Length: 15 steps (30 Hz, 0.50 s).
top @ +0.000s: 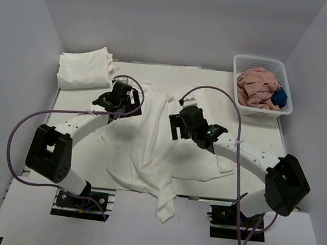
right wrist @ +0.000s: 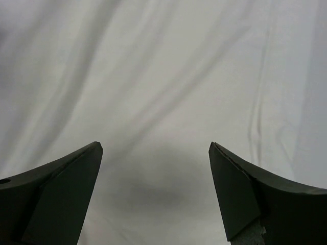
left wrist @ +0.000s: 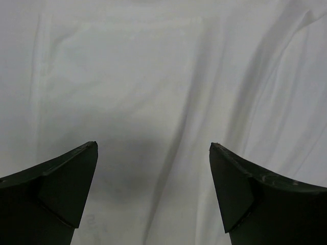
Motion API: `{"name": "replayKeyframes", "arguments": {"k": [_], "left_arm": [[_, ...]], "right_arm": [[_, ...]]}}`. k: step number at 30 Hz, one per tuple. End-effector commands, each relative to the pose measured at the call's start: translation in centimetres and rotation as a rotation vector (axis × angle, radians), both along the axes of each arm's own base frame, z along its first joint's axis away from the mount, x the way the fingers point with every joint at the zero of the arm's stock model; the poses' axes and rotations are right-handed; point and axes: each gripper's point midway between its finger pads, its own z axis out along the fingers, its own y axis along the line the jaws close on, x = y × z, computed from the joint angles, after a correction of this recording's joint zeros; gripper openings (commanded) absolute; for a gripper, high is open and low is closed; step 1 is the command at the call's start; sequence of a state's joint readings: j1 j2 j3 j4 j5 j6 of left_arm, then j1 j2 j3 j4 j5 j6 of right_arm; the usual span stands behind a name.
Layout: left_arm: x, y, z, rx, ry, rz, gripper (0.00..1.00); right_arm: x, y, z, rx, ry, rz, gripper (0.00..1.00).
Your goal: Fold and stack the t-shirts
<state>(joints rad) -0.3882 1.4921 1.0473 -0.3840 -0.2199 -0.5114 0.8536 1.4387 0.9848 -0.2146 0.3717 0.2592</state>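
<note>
A white t-shirt [top: 154, 148] lies spread and wrinkled across the middle of the table, one corner hanging over the near edge. A folded white bundle [top: 85, 69] sits at the far left. My left gripper [top: 125, 97] is open above the shirt's upper left part; its wrist view shows white cloth [left wrist: 153, 92] between the spread fingers [left wrist: 66, 178]. My right gripper [top: 178, 124] is open above the shirt's right half; its wrist view shows creased white cloth [right wrist: 153, 102] below the fingers [right wrist: 240, 189]. Neither holds anything.
A white basket [top: 241, 66] with pink cloth [top: 259, 86] and a blue item [top: 280, 98] stands at the far right. Grey walls close the left, right and back sides. Purple cables loop off both arms.
</note>
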Motion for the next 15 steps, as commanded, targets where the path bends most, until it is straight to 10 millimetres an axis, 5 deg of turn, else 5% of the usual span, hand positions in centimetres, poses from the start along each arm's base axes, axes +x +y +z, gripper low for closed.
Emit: {"name": "replayKeyframes", "arguments": {"k": [1, 8, 15], "left_arm": [[-0.6, -0.8, -1.9, -0.061, 0.033, 0.013, 1.0], [-2.2, 0.6, -6.5, 0.009, 0.168, 0.068, 1.0], [-6.7, 3.9, -11.1, 0.113, 0.368, 0.212, 1.0]], "right_arm": [[2.6, -4.6, -2.0, -0.114, 0.045, -0.177, 0.9], [6.2, -9.2, -6.7, -0.241, 0.141, -0.278, 0.9], [8.4, -13.3, -9.0, -0.279, 0.214, -0.404, 0.9]]}}
